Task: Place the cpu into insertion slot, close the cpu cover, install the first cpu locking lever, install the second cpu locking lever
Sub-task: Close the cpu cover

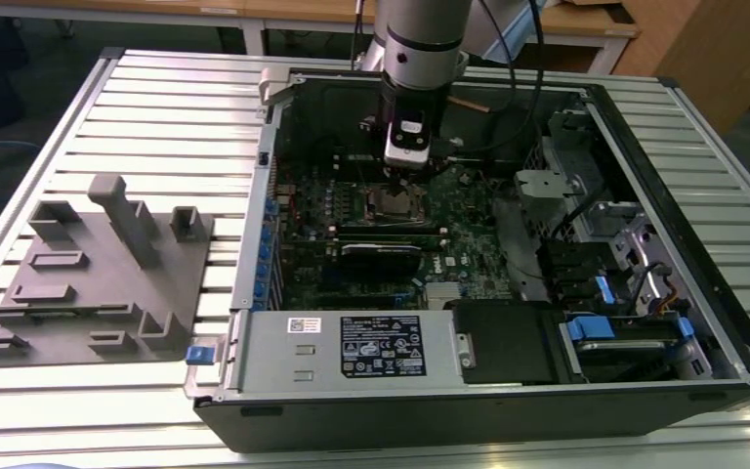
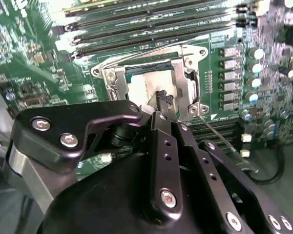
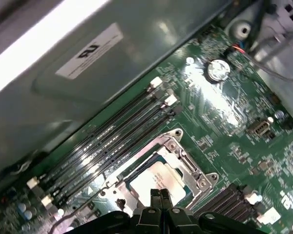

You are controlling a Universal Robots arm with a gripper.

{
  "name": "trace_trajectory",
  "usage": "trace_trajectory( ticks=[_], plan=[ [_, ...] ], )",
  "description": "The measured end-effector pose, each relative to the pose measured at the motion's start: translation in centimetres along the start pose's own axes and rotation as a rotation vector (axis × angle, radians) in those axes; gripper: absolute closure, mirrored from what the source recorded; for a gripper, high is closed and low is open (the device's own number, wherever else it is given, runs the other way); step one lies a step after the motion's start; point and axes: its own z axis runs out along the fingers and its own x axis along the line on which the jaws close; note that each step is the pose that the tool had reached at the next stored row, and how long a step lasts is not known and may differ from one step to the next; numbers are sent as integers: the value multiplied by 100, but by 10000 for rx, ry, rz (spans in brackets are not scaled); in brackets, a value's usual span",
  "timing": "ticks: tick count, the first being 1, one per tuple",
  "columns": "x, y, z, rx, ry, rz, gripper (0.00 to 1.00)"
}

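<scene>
Second wrist view: gripper (image 2: 163,99) over cpu (image 2: 139,87), memory slots (image 2: 151,29) alongside.

An open computer case (image 1: 479,425) lies on my slatted metal table (image 1: 153,107). Just beside it, at the exterior view's left, I have a grey plastic holder (image 1: 95,283) with upright pegs. Inside the case sits a grey power supply box (image 1: 349,347) with a label. On the green board (image 3: 224,126) I see long black memory slots (image 3: 102,146) and a round silver battery (image 3: 218,69).
</scene>
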Motion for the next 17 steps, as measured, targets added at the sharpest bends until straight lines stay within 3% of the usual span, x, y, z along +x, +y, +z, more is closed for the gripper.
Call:
trace_trajectory(
  ticks=[17],
  plan=[
    [0, 0, 10, -20, -35, -3095, 89]
  ],
)
